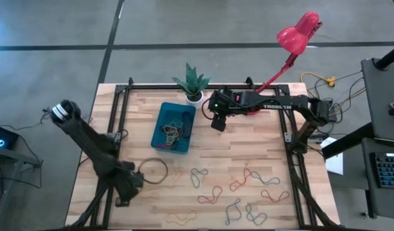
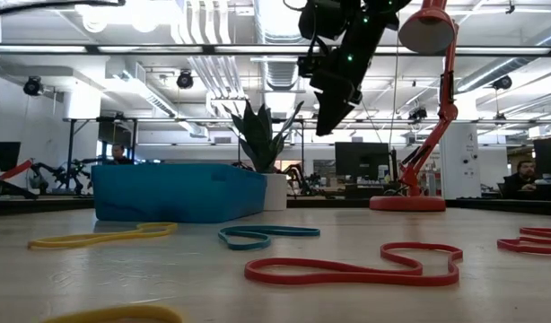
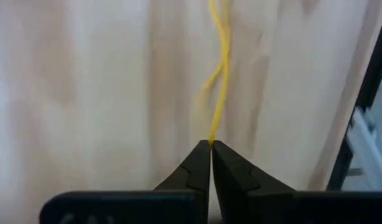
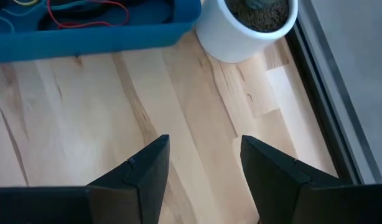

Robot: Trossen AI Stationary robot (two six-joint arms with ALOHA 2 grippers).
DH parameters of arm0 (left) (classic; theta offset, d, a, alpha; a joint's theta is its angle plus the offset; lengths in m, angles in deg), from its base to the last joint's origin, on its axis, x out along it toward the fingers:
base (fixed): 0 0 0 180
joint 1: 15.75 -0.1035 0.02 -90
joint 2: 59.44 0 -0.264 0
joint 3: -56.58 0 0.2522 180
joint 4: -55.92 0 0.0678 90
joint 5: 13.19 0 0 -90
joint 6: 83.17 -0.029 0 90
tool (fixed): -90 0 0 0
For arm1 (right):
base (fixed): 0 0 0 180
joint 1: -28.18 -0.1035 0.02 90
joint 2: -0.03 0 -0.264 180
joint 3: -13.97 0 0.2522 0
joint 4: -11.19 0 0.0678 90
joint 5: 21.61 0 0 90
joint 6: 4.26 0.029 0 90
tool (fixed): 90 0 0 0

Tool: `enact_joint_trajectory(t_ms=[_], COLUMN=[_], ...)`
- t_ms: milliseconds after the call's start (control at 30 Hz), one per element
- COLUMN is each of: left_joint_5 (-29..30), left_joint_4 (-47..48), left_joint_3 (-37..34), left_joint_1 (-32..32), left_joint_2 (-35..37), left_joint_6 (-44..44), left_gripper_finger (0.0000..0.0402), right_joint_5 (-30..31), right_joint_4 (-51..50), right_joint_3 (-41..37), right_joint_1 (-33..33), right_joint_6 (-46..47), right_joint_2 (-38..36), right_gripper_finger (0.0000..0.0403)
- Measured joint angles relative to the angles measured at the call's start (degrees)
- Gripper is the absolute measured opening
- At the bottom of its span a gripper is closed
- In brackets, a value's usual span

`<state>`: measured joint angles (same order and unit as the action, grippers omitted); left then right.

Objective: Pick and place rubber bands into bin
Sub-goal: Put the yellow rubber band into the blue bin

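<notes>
Nearest the low camera we see a yellow rubber band lying flat on the bench (image 1: 261, 138), with red, yellow and teal bands just behind it and the teal-blue bin (image 2: 177, 191) beyond them.

From above, the left hand (image 1: 134, 184) sits low at the near-left part of the bench. Its wrist view shows the fingertips (image 3: 203, 163) pressed together on the end of a thin yellow rubber band (image 3: 219, 68), which stretches straight ahead of the hand along the wood. The bin (image 1: 173, 128) lies forward and a little to the right of this hand, already holding several bands.

The right hand (image 1: 219, 121) hangs raised just beside the bin and the white plant pot (image 1: 194, 97), fingers (image 4: 140, 177) spread apart and holding nothing.

We judge the left arm must lift and carry its band forward to the bin.
</notes>
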<state>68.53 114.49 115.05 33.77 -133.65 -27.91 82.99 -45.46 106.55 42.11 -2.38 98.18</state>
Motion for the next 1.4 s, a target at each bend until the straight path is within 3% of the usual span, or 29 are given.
enact_joint_trajectory(t_ms=[167,333,467,633,800,1100,1233,1400], left_joint_5=[8.47,14.82,17.17,18.13,20.44,18.26,16.43,16.28], left_joint_4=[15.84,22.08,12.53,-2.18,-3.69,-2.74,-2.08,2.73], left_joint_3=[4.92,6.82,8.81,12.36,14.33,10.73,11.91,15.96], left_joint_1=[-4.20,-16.16,-28.82,-43.74,-53.03,-55.77,-53.84,-53.08], left_joint_2=[11.94,19.62,21.48,16.99,8.90,-4.52,-6.30,-2.02], left_joint_6=[-0.68,-7.60,-21.37,-37.61,-49.03,-51.10,-48.25,-45.96], left_gripper_finger=[0.0000,0.0000,0.0000,0.0000,0.0000,0.0009,0.0048,0.0121], right_joint_5=[-0.01,-0.01,0.00,-0.01,-0.03,0.01,-0.01,0.01], right_joint_4=[0.91,3.10,2.84,2.75,1.94,-1.31,-1.37,-1.40], right_joint_3=[-0.09,-0.09,-0.09,-0.09,-0.09,-0.35,-0.51,-0.64], right_joint_1=[0.00,0.00,-0.04,-0.04,-0.22,-1.34,-1.86,-2.19], right_joint_6=[0.72,0.86,2.00,4.43,5.56,8.25,8.18,6.79], right_joint_2=[0.00,0.00,0.00,0.00,0.00,0.00,0.00,0.00], right_gripper_finger=[0.0185,0.0185,0.0185,0.0185,0.0185,0.0185,0.0185,0.0185])
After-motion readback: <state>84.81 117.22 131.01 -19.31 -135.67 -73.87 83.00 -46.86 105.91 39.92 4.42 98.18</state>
